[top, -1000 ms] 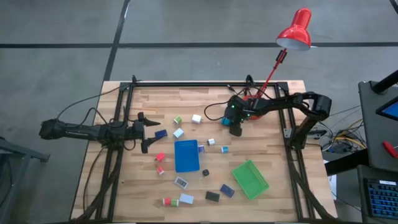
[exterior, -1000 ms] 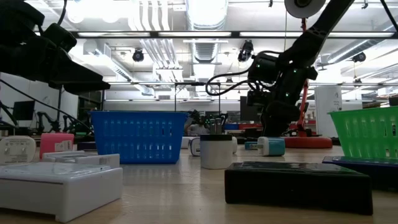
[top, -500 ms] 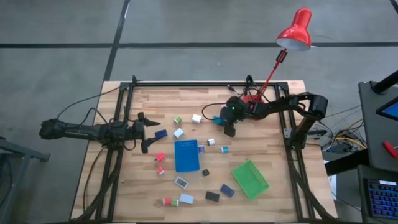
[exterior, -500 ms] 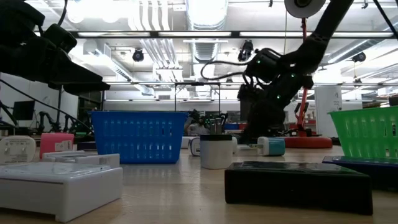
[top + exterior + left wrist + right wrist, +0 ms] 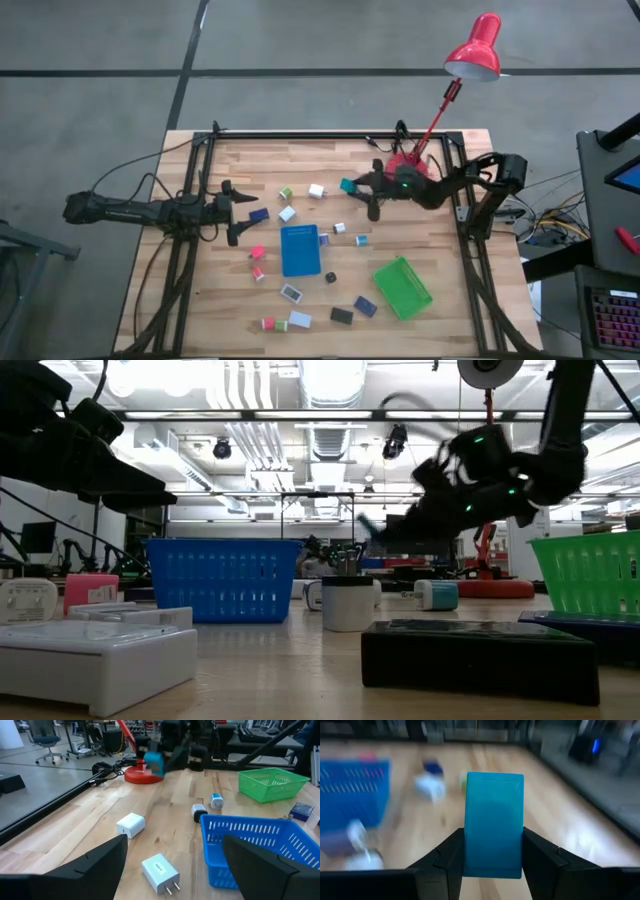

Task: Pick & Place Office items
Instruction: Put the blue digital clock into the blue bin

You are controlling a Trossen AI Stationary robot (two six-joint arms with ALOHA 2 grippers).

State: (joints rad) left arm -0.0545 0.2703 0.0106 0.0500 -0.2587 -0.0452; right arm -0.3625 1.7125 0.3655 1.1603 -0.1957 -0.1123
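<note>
- Jaws of the right gripper (image 5: 493,851) were clenched on a teal block (image 5: 494,824), held in the air above the table's far half, near the red lamp (image 5: 472,47) base.
- Jaws of the left gripper (image 5: 232,212) stood released and empty, waiting near the table's left edge.
- To do the carry well, I judged the block should be kept level and brought over a tray's middle before release.
- Blue tray (image 5: 299,250) sat near the table's centre; green tray (image 5: 402,287) lay toward the near right corner.
- Small white chargers (image 5: 160,870) and other loose items lay scattered around the blue tray, so a low approach risked knocking them.
</note>
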